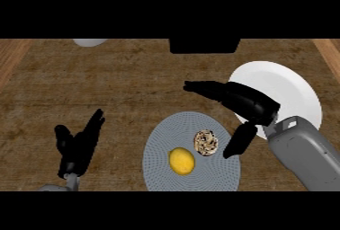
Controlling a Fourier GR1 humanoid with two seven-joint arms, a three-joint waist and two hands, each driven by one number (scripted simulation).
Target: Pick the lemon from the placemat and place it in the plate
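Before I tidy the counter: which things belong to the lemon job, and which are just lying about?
Job:
lemon on the placemat
white plate
right hand, open above the placemat

Lying about:
brown speckled item on the placemat
dark box at the far edge
pale object far left

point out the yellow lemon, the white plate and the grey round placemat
yellow lemon (181, 161), head view, middle of the fruit
white round plate (292, 87), head view, bare upper part of its face
grey round placemat (166, 134), head view, bare upper left area

One lemon (181, 161), one brown patterned ball (206, 142), one grey placemat (159, 148), one white plate (292, 90), two robot hands
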